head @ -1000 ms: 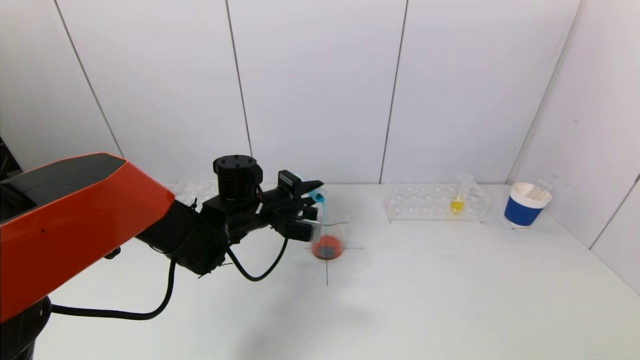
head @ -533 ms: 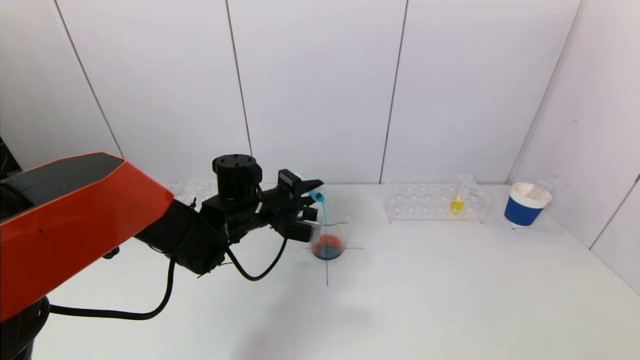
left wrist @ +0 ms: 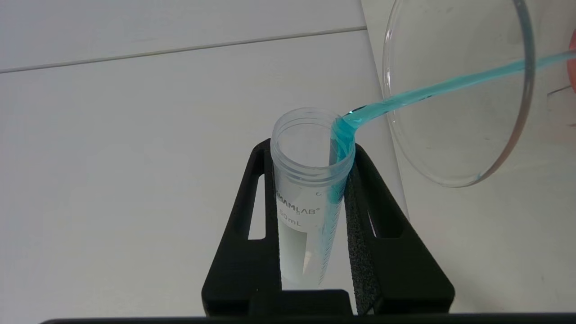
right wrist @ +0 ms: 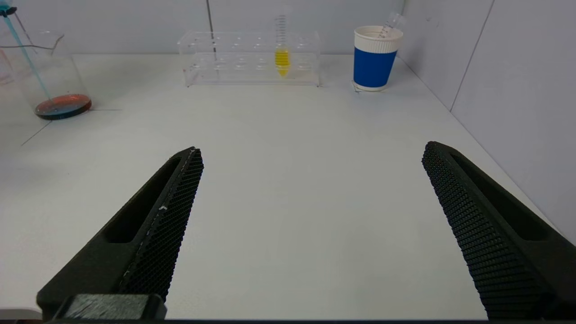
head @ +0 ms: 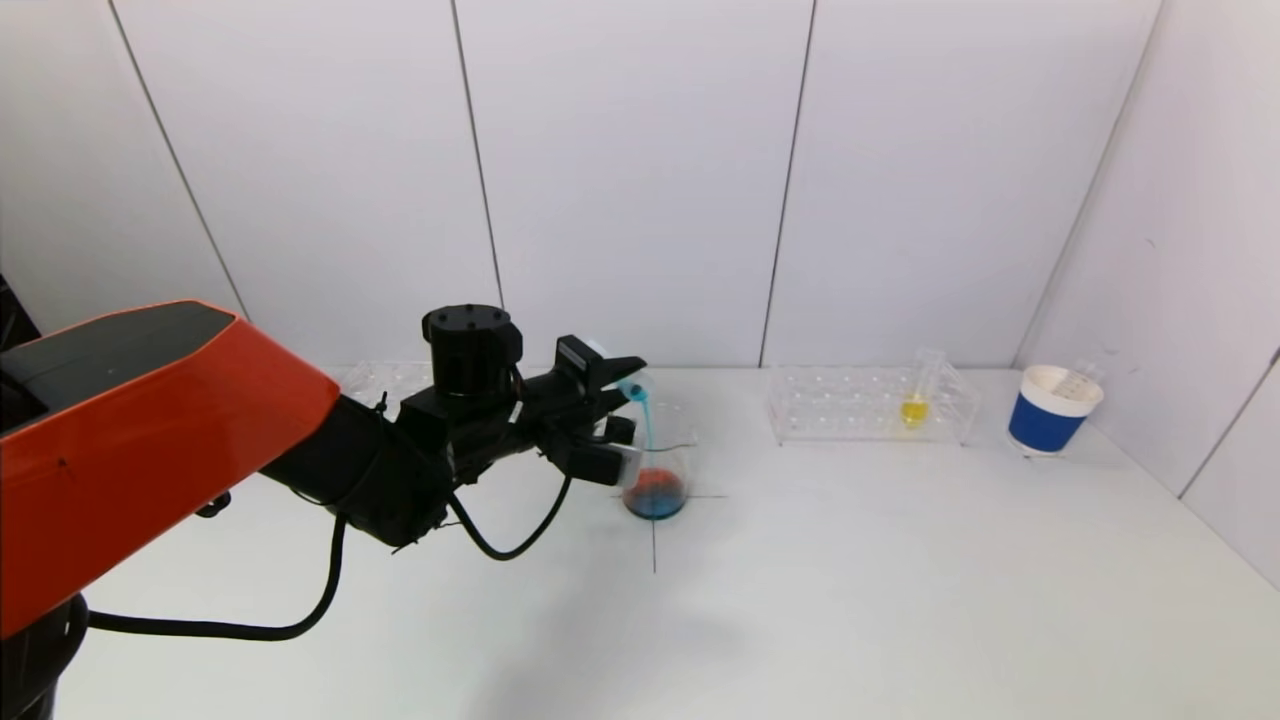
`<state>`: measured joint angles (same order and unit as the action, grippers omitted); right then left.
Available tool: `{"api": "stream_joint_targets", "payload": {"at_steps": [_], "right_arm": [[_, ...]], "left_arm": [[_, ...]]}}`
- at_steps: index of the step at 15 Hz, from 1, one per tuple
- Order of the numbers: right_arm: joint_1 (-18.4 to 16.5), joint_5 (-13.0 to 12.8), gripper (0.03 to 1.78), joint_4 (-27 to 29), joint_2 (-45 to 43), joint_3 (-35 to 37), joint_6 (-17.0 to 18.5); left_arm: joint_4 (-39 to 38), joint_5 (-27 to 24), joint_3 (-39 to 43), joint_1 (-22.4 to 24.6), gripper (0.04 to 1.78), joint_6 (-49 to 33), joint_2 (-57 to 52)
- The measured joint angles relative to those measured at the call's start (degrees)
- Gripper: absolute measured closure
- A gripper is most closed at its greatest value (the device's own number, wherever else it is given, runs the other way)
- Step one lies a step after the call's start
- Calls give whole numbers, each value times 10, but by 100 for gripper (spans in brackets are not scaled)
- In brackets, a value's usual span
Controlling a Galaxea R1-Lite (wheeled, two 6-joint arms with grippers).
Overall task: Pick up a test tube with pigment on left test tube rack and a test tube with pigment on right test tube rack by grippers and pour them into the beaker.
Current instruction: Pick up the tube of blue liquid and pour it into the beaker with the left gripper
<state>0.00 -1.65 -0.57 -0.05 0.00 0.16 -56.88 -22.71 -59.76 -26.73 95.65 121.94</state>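
— What's in your left tool?
— It's clamped on a clear plastic test tube, tipped over the clear glass beaker mid-desk; thin blue pigment streams onto the red-and-blue pool.
— Your right tool?
— Spread wide, holding nothing.

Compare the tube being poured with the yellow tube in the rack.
The poured tube lies tilted in the left pincer, streaming blue liquid into the beaker; the yellow tube stands upright in the right rack, ungripped. One is nearly drained, the other keeps its pigment. Both are clear and uncapped.
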Motion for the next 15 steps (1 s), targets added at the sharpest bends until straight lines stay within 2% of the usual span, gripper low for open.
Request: {"api": "stream_joint_targets", "payload": {"at_steps": [15], "right_arm": [[0,0,4,0,0,0,0]], "left_arm": [[4,21,-1,-11,138,56,-2]]}}
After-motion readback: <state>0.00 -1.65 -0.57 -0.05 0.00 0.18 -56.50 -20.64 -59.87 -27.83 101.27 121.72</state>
